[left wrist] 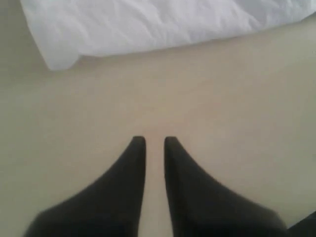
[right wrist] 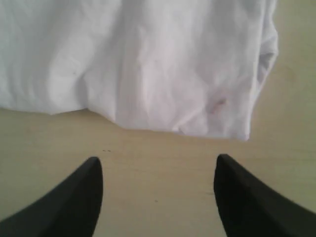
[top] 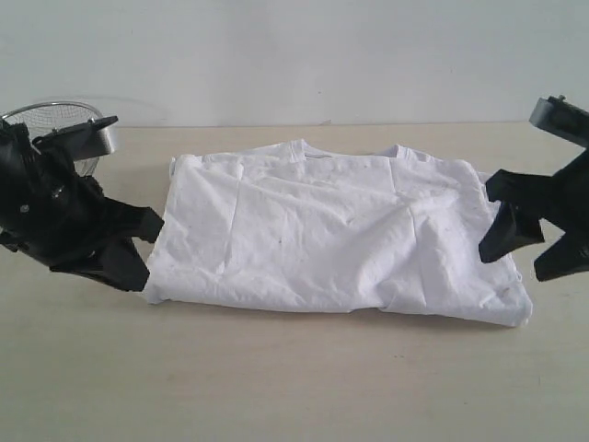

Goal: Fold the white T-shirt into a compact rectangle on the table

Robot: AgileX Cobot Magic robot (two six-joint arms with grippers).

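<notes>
1. The left gripper (left wrist: 155,143) hangs low over bare table (top: 276,378). Its jaws are parted only a crack and there is nothing between them.
2. The right gripper (right wrist: 158,165) stands with its jaws spread wide, also empty, with bare wood showing between the fingers.
3. Neither gripper touches the white T-shirt (top: 331,230). The left one sits just off the shirt's left near corner, and the right one is just beside its right side. In both wrist views the cloth hem lies a little beyond the fingertips.
4. The shirt lies flat across the middle of the table with its collar towards the far edge. The plain side is up, so no lettering shows.
5. I'd judge it partly done. The sleeves look tucked in, and the near hem looks thick, as if doubled over. It reads as a broad, rumpled rectangle.
6. What seems left is to bring one end over the other to make it compact, then smooth the creases. The right near corner bulges a bit.
7. A wire basket (top: 55,115) sits at the table's far left corner, behind the left arm.
</notes>
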